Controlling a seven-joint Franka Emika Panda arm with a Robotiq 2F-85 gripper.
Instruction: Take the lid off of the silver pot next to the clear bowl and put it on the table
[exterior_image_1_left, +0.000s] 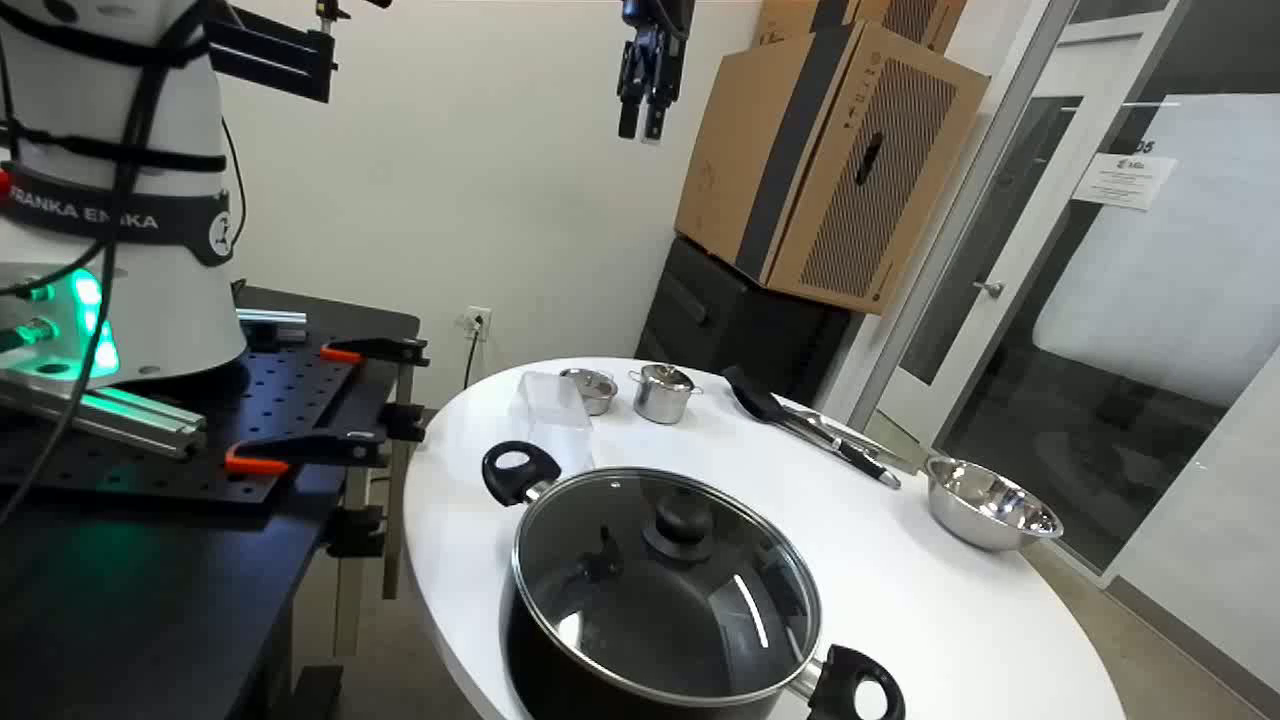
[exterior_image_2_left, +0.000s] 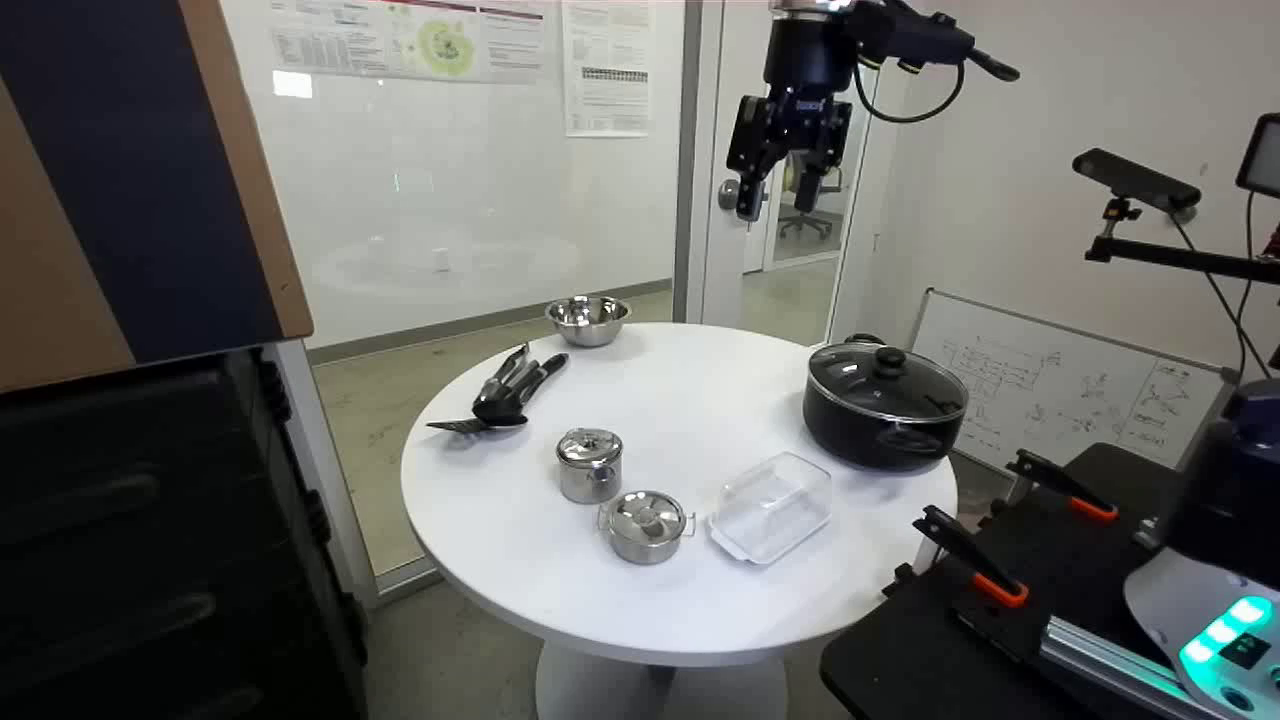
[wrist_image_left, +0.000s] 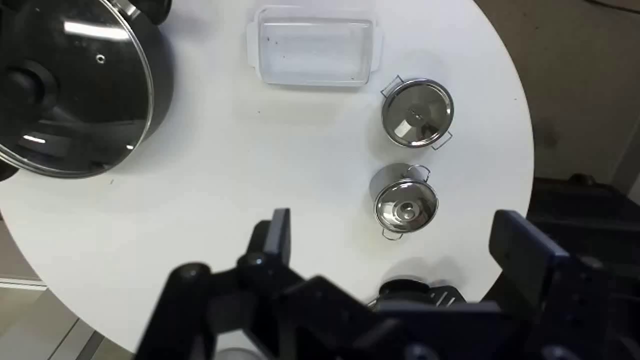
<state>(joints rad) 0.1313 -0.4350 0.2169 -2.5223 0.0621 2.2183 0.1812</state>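
Downward fingers (exterior_image_2_left: 749, 197), wide apart

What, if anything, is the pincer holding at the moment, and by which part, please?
Nothing is held: the pincer hangs open and empty above the table.

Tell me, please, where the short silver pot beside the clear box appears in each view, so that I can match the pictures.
In an exterior view: the short silver pot is near the picture's centre, slightly left and below.
In an exterior view: the pot is in the lower half, about midway across.
In the wrist view: the pot is in the upper half, right of centre.
Shared landmark: the clear box, beside the pot in all three.
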